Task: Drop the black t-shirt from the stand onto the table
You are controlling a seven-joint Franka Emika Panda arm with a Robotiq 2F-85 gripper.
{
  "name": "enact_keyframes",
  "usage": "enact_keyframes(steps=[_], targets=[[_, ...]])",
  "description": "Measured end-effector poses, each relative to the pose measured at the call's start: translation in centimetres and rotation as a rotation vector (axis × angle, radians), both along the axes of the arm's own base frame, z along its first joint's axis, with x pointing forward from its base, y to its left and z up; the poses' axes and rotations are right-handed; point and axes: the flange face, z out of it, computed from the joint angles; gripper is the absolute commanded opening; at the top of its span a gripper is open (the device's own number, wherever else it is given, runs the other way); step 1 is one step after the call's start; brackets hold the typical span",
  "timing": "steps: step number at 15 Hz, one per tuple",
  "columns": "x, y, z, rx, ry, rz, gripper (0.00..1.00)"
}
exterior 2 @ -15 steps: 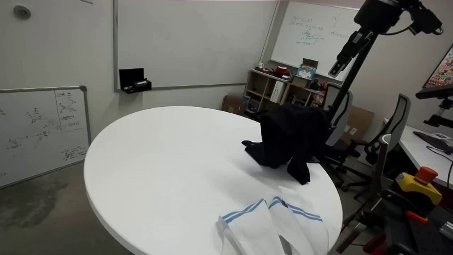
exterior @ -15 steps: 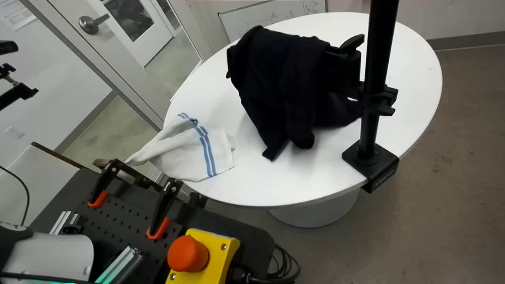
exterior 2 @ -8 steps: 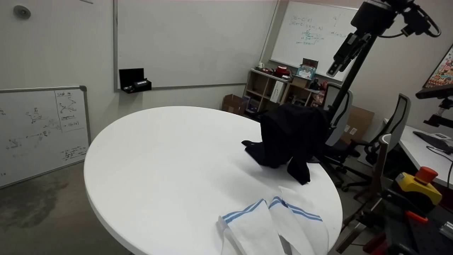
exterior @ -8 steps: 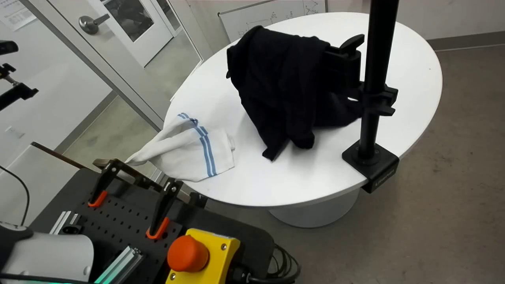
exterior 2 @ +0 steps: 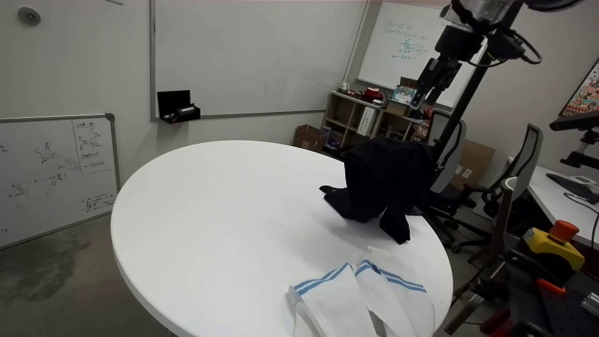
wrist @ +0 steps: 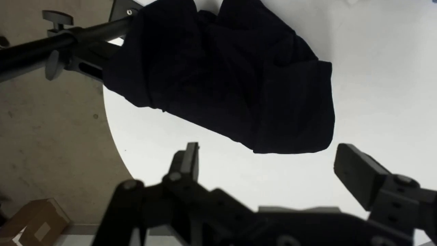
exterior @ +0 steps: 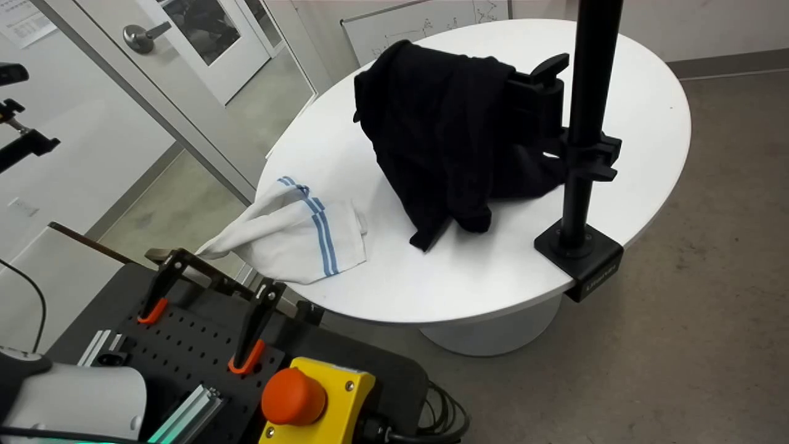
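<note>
The black t-shirt (exterior: 431, 129) hangs draped over the arm of a black stand (exterior: 593, 74), its lower ends reaching down to the white round table (exterior: 394, 299). It also shows in an exterior view (exterior 2: 386, 173) and in the wrist view (wrist: 218, 75). My gripper (exterior 2: 422, 102) is above the t-shirt, apart from it, pointing down. In the wrist view my gripper (wrist: 268, 146) is open with its jaws wide apart and nothing between them; the folded end of the t-shirt lies just ahead of the gap. The gripper is out of sight in an exterior view.
A white towel with blue stripes (exterior: 296, 240) lies on the table near the robot's mount; it also shows in an exterior view (exterior 2: 337, 299). The stand's upright pole (wrist: 30, 53) rises beside the t-shirt. A yellow emergency-stop box (exterior: 330, 401) sits on the robot's base.
In an exterior view my gripper has moved left and slightly down, over the t-shirt and away from the stand's pole. The t-shirt, stand and towel have not moved.
</note>
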Motion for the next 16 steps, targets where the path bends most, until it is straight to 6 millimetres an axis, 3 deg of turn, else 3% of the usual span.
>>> enact_keyframes(steps=[7, 12, 16], targets=[[5.1, -1.9, -5.3, 0.104, 0.062, -0.063, 1.0], [6.9, -3.1, -7.8, 0.128, 0.127, -0.097, 1.0], [7.7, -3.7, -8.7, 0.137, 0.155, -0.113, 0.86]])
